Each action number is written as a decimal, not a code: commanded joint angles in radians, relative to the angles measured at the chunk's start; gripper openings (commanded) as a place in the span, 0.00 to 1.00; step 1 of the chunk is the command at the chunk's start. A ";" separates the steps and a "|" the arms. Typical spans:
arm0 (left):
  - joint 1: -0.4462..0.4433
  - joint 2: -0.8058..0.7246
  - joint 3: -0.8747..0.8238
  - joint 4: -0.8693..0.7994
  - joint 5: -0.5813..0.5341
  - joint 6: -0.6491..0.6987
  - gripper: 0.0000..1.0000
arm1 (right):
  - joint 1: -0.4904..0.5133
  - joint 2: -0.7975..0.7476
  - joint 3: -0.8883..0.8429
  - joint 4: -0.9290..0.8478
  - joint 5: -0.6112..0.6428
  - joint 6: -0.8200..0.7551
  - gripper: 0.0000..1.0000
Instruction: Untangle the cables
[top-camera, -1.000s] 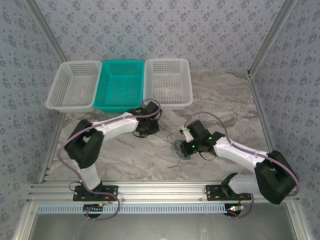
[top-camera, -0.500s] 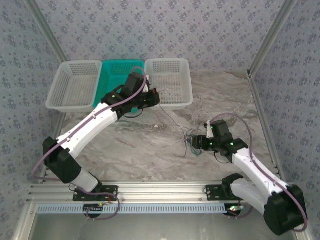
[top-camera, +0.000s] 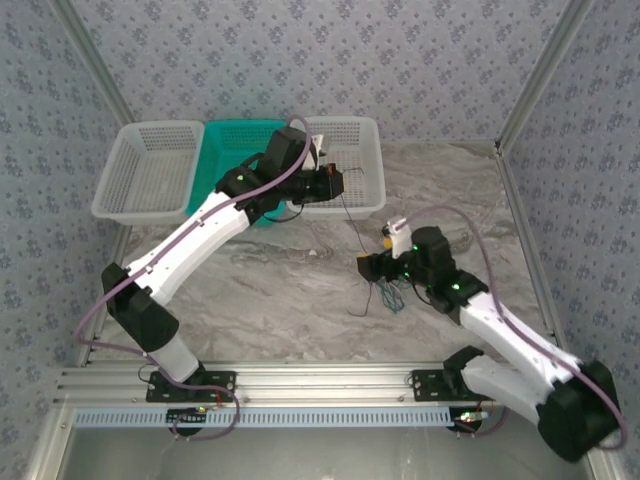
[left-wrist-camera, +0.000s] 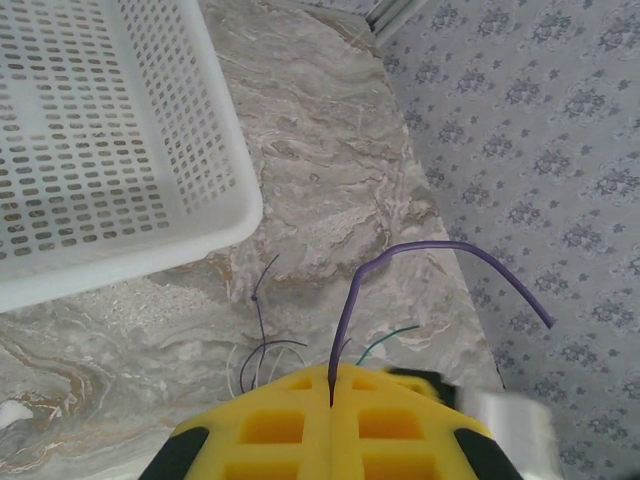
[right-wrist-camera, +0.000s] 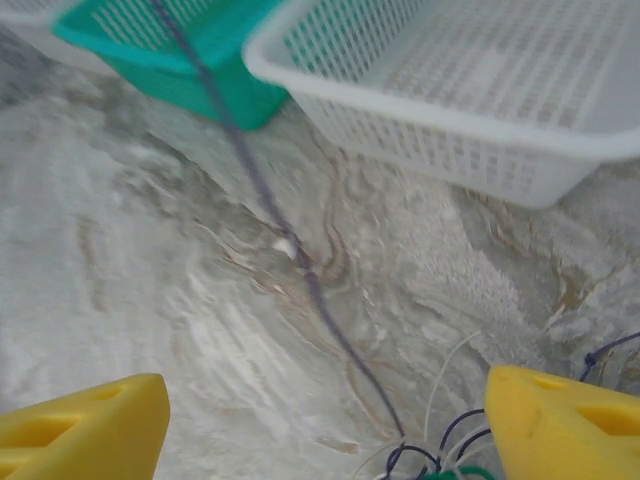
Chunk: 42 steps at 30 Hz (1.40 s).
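1. Two end effectors shared the job. Judging by the layout, the step in hand was drawing one purple strand (left-wrist-camera: 440, 245) out of the cables (top-camera: 385, 290), which lay bunched on the desk (top-camera: 270, 300) right of centre in the overhead view.
2. The left end effector (top-camera: 335, 182) sat at upper centre, over the front of the white basket (top-camera: 372, 160). Its pull was best kept slow and along the strand's own line, away from the bunch. A snag would then show as the bunch shifting rather than as a knot cinching tight.
3. The right end effector (top-camera: 372, 266) hovered just beside the bunch. It looked well placed to pin the other wires down. Without that hold, more pulling risked dragging the whole pile across the desk.
4. Seen from the left wrist, the left end effector's yellow fingers (left-wrist-camera: 270, 430) met at the bottom edge. They clamped the purple strand, which rose from the seam and arced to the right. A few loose wires, one of them green, lay on the desk just above the fingers.
5. Seen from the right wrist, the right end effector (right-wrist-camera: 327, 400) was spread wide, with one finger at the lower left corner and one at the lower right, gripping nothing. A thin dark strand ran down between them from the teal basket (right-wrist-camera: 150, 60) at upper left to the bunch at the bottom edge.
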 joint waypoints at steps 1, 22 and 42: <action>-0.008 -0.006 0.062 -0.018 0.017 0.019 0.00 | 0.015 0.152 0.005 0.097 0.089 0.032 0.79; 0.329 -0.112 0.592 -0.280 -0.153 0.060 0.00 | -0.016 0.270 -0.203 0.094 0.282 0.321 0.33; 0.218 -0.032 0.604 -0.222 0.071 0.089 0.00 | 0.045 -0.099 0.032 0.120 -0.087 -0.051 0.95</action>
